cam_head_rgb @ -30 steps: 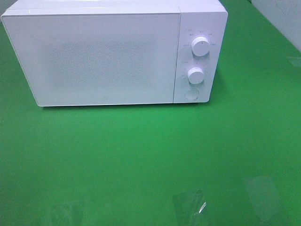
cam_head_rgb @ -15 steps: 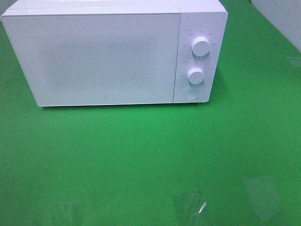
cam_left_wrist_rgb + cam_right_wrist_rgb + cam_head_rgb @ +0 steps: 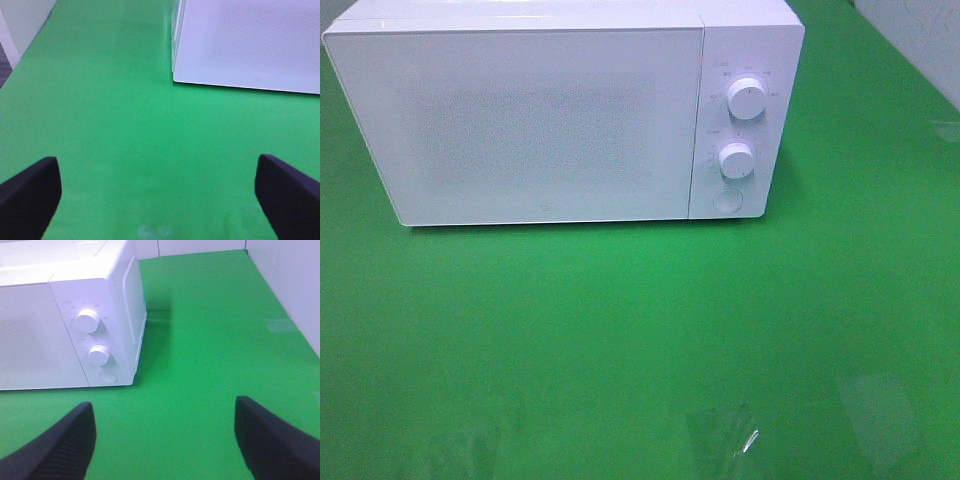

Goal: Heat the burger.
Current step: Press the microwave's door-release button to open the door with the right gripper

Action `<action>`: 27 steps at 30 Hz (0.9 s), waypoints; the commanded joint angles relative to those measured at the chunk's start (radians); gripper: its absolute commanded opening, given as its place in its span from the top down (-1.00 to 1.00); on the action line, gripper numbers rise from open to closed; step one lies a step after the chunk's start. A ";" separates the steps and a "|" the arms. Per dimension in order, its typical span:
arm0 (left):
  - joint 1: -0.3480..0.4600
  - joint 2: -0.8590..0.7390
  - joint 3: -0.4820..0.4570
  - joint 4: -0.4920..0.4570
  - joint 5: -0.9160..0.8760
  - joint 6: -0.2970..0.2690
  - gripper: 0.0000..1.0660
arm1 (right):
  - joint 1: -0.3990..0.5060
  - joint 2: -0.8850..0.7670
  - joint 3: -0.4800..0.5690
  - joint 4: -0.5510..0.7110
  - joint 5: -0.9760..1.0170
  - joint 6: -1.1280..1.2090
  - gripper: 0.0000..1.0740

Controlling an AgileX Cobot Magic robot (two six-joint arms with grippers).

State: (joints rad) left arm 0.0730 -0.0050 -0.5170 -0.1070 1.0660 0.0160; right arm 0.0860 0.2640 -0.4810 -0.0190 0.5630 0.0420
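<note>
One white microwave point(image 3: 560, 110) stands at the back of the green table point(image 3: 640, 340), its door point(image 3: 520, 125) shut and too frosted to show what is inside, with an upper knob point(image 3: 747, 99), a lower knob point(image 3: 736, 160) and a round button point(image 3: 726, 201) beside the door. The left gripper point(image 3: 156, 172) and the right gripper point(image 3: 165, 412) hang over the table in front of it, jaws spread wide and holding nothing. The burger shows in no view, so I cannot tell where it lies.
</note>
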 commanded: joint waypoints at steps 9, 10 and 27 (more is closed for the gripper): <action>0.002 -0.004 0.001 -0.001 -0.001 0.000 -0.89 | -0.001 0.252 0.081 -0.002 -0.422 0.001 -0.37; 0.002 -0.004 0.001 -0.001 -0.001 0.000 -0.89 | -0.001 0.305 0.089 -0.003 -0.486 0.001 -0.37; 0.002 -0.004 0.001 -0.001 -0.001 0.000 -0.89 | 0.006 0.783 0.089 0.005 -0.878 0.029 -0.37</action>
State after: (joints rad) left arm 0.0730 -0.0050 -0.5170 -0.1070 1.0660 0.0160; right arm 0.0860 0.9940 -0.3910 -0.0180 -0.2490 0.0670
